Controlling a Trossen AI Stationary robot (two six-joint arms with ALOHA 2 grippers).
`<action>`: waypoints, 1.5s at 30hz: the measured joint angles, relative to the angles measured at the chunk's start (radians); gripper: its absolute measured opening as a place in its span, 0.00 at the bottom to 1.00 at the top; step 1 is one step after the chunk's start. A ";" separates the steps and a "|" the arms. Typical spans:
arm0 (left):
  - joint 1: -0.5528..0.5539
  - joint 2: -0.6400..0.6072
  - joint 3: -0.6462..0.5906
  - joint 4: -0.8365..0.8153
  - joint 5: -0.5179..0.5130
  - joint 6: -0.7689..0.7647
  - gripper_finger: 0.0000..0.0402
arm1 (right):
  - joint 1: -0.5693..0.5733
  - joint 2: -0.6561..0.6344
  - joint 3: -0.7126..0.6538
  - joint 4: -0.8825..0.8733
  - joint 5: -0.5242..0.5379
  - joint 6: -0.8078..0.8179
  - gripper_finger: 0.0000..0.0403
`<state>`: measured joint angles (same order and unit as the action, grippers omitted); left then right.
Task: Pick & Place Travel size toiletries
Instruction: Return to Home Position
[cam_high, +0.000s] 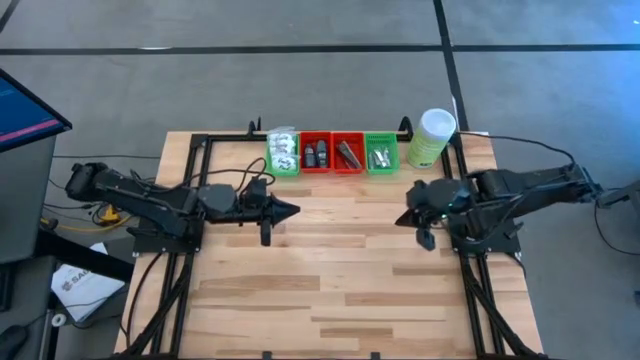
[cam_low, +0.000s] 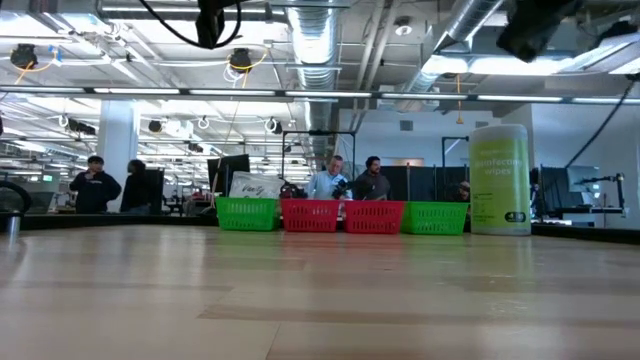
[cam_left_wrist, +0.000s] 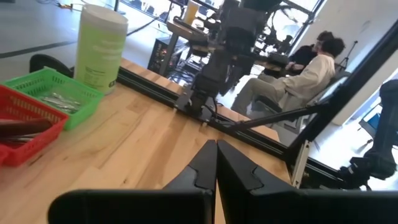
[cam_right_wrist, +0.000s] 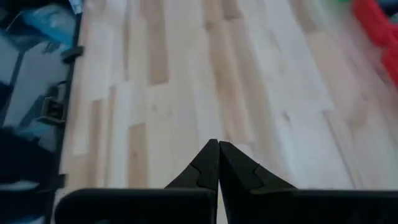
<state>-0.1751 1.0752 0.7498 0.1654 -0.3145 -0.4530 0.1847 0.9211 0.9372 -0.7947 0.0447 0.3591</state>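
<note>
In the high view both arms lie low across the middle of the frame, with their tips turned toward each other and well apart. The left gripper (cam_high: 291, 211) sits left of centre over bare wood. Its wrist view shows the fingers pressed together to a point, pinching nothing. The right gripper (cam_high: 402, 219) sits right of centre, also over bare wood. Its own wrist view likewise shows the fingers pressed together and empty.

The toiletries all lie in four trays set side by side in a row at the upper centre of the high view, along the far edge of the table (cam_high: 330, 290). From the left of the frame:
- The left green tray (cam_high: 283, 173) holds white packets (cam_high: 284, 150).
- The left red tray (cam_high: 316, 171) holds what look like black pieces (cam_high: 315, 155), though they are small at this range.
- The right red tray (cam_high: 348, 171) holds grey bars (cam_high: 347, 152).
- The right green tray (cam_high: 381, 170) holds silvery tubes (cam_high: 380, 156).

A canister (cam_high: 431, 137) stands upright just right of the row. The wood between the arms and the trays is bare.

In the low view the four trays line the centre of the frame, with the canister to their right. People (cam_low: 352, 182) show in the room behind.
</note>
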 joint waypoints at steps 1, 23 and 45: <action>0.003 0.000 0.000 0.000 0.000 0.000 0.00 | -0.008 -0.036 -0.038 0.019 0.003 0.004 0.00; 0.139 0.000 0.000 -0.001 -0.009 0.003 0.00 | -0.245 -0.721 -0.487 0.281 0.140 0.053 0.00; 0.214 0.001 0.000 -0.013 -0.004 0.056 0.00 | -0.345 -0.918 -0.747 0.449 0.200 0.142 0.00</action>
<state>0.0391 1.0763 0.7498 0.1528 -0.3183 -0.3965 -0.1600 0.0035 0.1904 -0.3456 0.2447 0.5011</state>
